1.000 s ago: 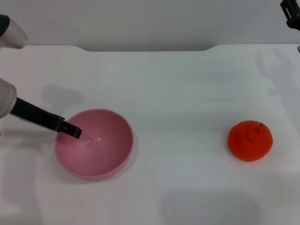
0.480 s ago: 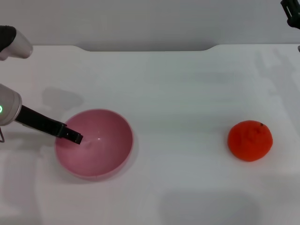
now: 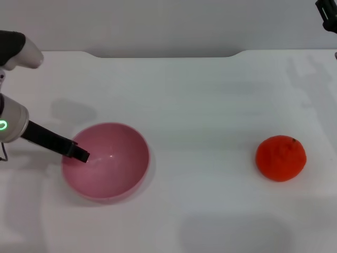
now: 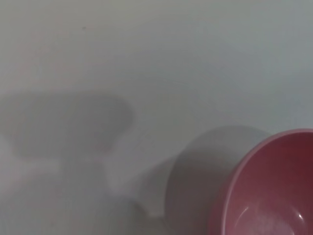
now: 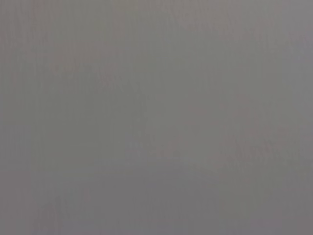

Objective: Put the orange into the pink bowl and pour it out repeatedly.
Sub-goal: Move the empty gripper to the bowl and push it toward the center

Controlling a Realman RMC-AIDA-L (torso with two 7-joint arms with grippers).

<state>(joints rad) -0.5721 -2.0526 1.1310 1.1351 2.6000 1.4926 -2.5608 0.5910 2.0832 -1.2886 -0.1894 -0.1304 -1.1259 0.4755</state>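
Observation:
The pink bowl (image 3: pixel 113 167) stands upright and empty on the white table (image 3: pixel 200 105) at the left. It also shows in the left wrist view (image 4: pixel 274 196). The orange (image 3: pixel 280 157) lies on the table at the right, far from the bowl. My left gripper (image 3: pixel 79 153) reaches in from the left, its black tip over the bowl's left rim, just inside the bowl. My right gripper (image 3: pixel 326 13) is parked at the far right back corner, well away from the orange.
The table's back edge (image 3: pixel 158 54) runs along a grey wall. The right wrist view shows only plain grey. The left arm's shadow (image 3: pixel 71 110) falls behind the bowl.
My left gripper's tip has drawn back a little toward the bowl's left rim. The bowl, the orange and the right arm have not moved.

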